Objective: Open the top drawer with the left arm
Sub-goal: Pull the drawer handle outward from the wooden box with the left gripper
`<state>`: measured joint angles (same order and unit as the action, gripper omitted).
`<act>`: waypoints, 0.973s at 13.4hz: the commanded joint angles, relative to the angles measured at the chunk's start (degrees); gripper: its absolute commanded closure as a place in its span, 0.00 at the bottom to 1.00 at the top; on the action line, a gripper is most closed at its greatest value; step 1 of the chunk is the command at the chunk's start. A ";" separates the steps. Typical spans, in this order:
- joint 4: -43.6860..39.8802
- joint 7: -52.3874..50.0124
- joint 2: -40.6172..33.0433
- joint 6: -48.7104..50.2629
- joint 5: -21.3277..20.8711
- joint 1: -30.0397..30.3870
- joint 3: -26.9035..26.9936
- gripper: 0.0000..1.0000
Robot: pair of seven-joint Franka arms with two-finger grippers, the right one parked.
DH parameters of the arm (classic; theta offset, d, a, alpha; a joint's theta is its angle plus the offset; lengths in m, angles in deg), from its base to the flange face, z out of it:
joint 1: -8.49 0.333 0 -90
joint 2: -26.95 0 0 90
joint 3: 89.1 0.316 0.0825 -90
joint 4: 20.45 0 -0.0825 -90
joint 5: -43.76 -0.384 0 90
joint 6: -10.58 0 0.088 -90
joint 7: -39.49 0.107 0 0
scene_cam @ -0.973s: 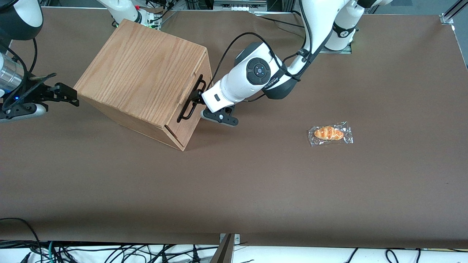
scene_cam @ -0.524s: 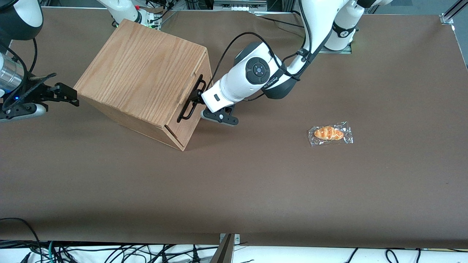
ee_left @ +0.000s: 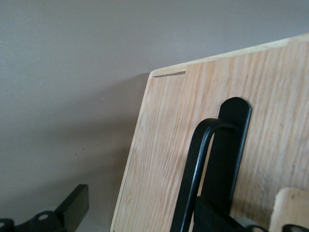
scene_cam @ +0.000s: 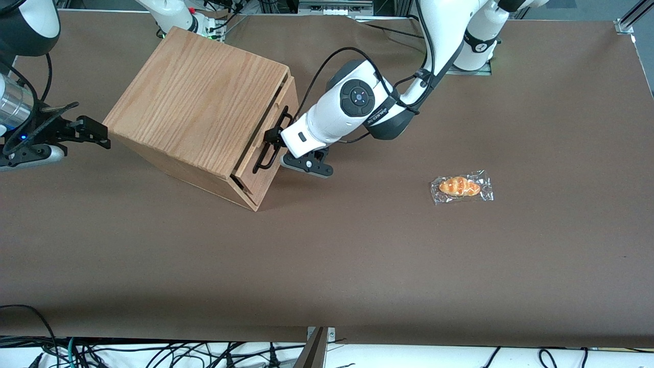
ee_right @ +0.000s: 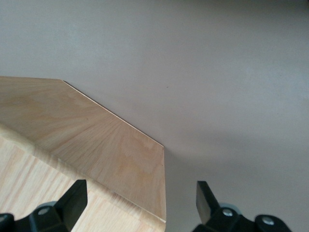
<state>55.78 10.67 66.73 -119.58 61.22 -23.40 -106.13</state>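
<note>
The wooden cabinet (scene_cam: 199,102) stands turned at an angle on the brown table. Its top drawer (scene_cam: 289,99) is out by a narrow gap, and dark slits show along its edges. The drawer front (ee_left: 164,145) carries a long black bar handle (scene_cam: 270,148) (ee_left: 193,169). The left arm (scene_cam: 352,107) reaches down to the front of the drawer, with its gripper (scene_cam: 274,137) (ee_left: 141,199) at the handle. The gripper is open. One finger (ee_left: 210,212) sits hooked between the bar and the drawer front. The other finger (ee_left: 72,208) is off the drawer's side edge, over the table.
A wrapped croissant (scene_cam: 461,186) lies on the table toward the working arm's end, nearer to the front camera than the arm's base. Cables hang along the table's front edge (scene_cam: 327,340).
The top drawer has slid out of the cabinet a little, following the gripper. The arm's wrist has sunk slightly.
</note>
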 commanded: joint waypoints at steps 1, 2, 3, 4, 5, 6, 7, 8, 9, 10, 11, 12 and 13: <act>-0.91 -1.25 2.14 0.43 -3.48 -0.63 1.73 0.00; -0.91 -1.25 2.14 0.43 -3.75 -0.54 1.82 0.00; -0.91 -1.16 2.14 0.52 -3.75 -0.28 1.82 0.00; -0.91 -0.90 2.14 0.69 -3.75 -0.02 1.82 0.00; -0.99 -0.72 2.06 0.87 -3.84 0.77 1.82 0.00; -1.17 -0.72 2.06 0.96 -3.93 1.39 1.82 0.00; -1.17 -0.63 2.06 1.05 -3.93 2.09 1.82 0.00; -1.26 -0.63 1.97 1.05 -3.93 2.71 1.82 0.00; -1.26 -0.63 1.97 0.96 -3.93 3.15 1.82 0.00; -1.26 -0.63 1.97 1.05 -3.93 3.33 1.82 0.00; -1.26 -0.63 1.97 1.05 -3.93 3.68 1.82 0.00; -1.26 -0.63 1.97 1.05 -3.93 4.29 1.82 0.00; -1.26 -0.54 1.97 1.05 -3.93 4.90 1.82 0.00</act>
<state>55.50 12.04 66.65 -116.90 60.46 -19.87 -105.21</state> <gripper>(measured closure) 0.000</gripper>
